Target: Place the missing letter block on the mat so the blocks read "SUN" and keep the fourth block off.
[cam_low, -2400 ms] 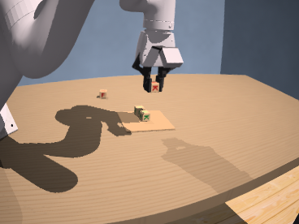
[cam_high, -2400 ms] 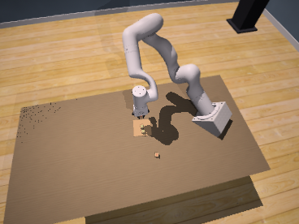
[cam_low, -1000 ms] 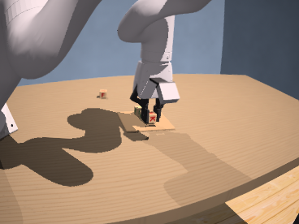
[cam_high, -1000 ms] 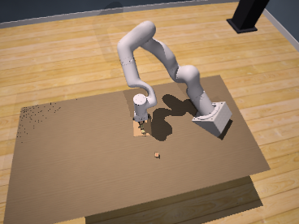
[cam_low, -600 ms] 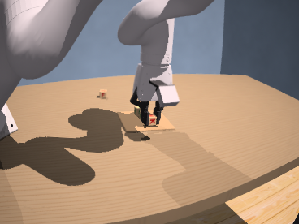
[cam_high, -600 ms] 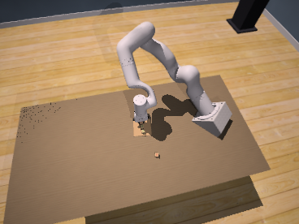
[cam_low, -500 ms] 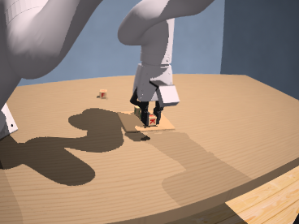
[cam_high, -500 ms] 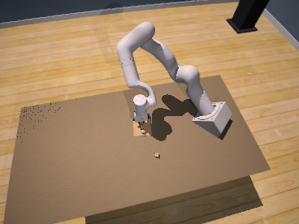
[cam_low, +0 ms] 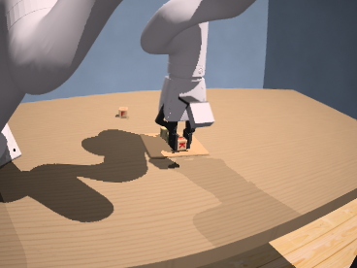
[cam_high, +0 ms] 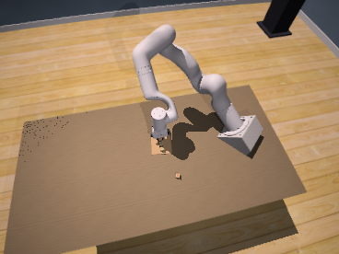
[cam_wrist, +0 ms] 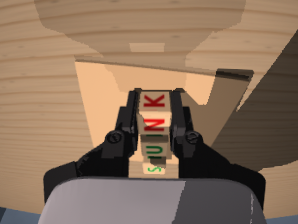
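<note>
My gripper [cam_high: 160, 139] [cam_low: 178, 141] [cam_wrist: 154, 103] is shut on a pale block [cam_low: 181, 144] [cam_wrist: 157, 127]. The block shows a red N on top and a red K on the adjoining face away from the row. It is held low over the tan mat [cam_high: 155, 151] [cam_low: 200, 150] [cam_wrist: 100, 99], right beside a block with a green U [cam_wrist: 156, 151], and I cannot tell whether it touches the mat. Past the U is a block with a green S [cam_wrist: 154, 169]. These two green-lettered blocks [cam_low: 165, 133] show behind my fingers in the exterior view. In the top view they show just below my gripper.
A fourth block [cam_high: 178, 176] [cam_low: 123, 112] with a red letter lies alone on the wooden table [cam_high: 92, 193], well off the mat. The robot base [cam_high: 241, 131] stands at the table's far right. The arm's shadow falls across the table beside the mat.
</note>
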`<action>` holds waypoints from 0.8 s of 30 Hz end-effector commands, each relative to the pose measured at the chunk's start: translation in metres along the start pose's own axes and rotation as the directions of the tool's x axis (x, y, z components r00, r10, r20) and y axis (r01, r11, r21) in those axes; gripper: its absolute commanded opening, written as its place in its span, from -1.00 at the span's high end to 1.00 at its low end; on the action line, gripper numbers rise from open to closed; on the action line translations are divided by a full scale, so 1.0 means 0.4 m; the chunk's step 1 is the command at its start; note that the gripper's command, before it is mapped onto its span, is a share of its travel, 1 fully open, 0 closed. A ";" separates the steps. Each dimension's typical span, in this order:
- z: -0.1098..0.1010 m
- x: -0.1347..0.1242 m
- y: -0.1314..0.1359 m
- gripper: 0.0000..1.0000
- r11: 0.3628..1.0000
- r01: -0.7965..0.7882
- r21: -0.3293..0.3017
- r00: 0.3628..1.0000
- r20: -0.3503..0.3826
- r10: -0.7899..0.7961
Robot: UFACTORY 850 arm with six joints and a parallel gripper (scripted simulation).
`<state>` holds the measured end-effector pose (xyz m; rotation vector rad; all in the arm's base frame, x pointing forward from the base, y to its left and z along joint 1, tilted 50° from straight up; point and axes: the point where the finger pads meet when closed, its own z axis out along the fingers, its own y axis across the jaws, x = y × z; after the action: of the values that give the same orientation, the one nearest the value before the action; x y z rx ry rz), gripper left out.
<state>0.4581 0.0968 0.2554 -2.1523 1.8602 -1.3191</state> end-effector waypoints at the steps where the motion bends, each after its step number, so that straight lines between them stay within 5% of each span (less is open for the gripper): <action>1: -0.001 0.000 -0.001 0.57 1.000 0.000 0.001 1.000 0.000 0.000; 24: 0.004 0.000 -0.001 0.57 1.000 0.000 0.001 1.000 0.000 0.000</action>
<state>0.4589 0.0961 0.2545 -2.1523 1.8602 -1.3191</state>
